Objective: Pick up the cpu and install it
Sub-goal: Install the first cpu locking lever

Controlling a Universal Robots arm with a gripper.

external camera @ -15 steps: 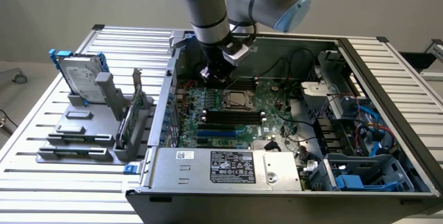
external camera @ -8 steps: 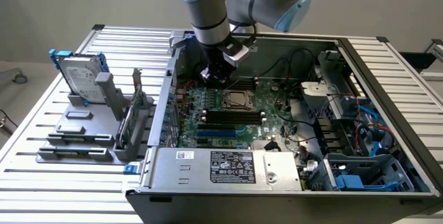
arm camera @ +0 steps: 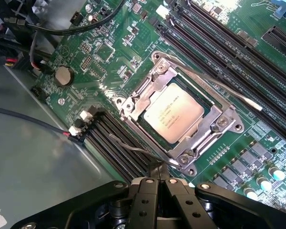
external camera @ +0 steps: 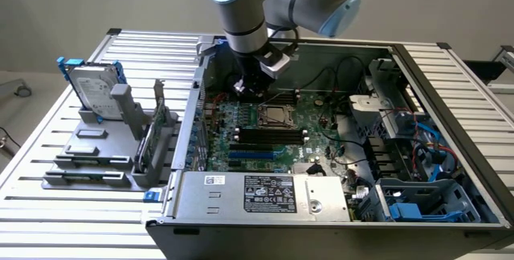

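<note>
Hard drive (external camera: 90, 88) is seen standing in its blue bracket on the rack at the exterior view's left, outside the case. Gripper (external camera: 245, 86) is held over the motherboard (external camera: 265, 133) just beside the socket (arm camera: 181, 121), fingers (arm camera: 174, 193) pressed together, nothing clamped. Cpu (arm camera: 170, 112) is seated flat inside the socket frame.

You see a green motherboard (arm camera: 219, 43) with black memory slots (arm camera: 238, 52) – and a silvery socket frame (arm camera: 200, 143) around the cpu (arm camera: 174, 112), pale grey with dark print. The gripper (arm camera: 158, 183) is black; the arm (external camera: 241, 7) is grey with light-blue caps; the hard drive (external camera: 90, 91) is silver in a blue bracket.
</note>
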